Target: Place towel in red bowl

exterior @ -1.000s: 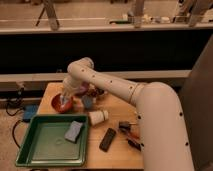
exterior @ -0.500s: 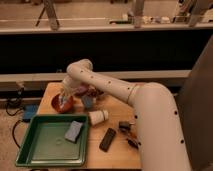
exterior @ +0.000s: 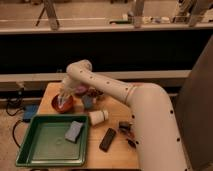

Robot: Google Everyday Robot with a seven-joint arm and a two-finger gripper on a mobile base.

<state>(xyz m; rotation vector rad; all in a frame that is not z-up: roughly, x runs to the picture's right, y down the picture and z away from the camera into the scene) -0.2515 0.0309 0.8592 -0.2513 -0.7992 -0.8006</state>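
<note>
Hovering over red bowl (exterior: 70,106), claw (exterior: 63,96) — towel (exterior: 60,103) just beneath it — grip state unclear.

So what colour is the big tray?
It's a green rectangular tray, camera view; the tool is over the round red bowl.

gripper (exterior: 63,94) over bowl (exterior: 64,105), table (exterior: 112,156) back-left | towel (exterior: 61,99) at gripper, above bowl | tray (exterior: 42,145) before bowl | sponge (exterior: 74,131) in tray, right side | cup (exterior: 98,116) right of tray | phone (exterior: 107,139) before cup
</note>
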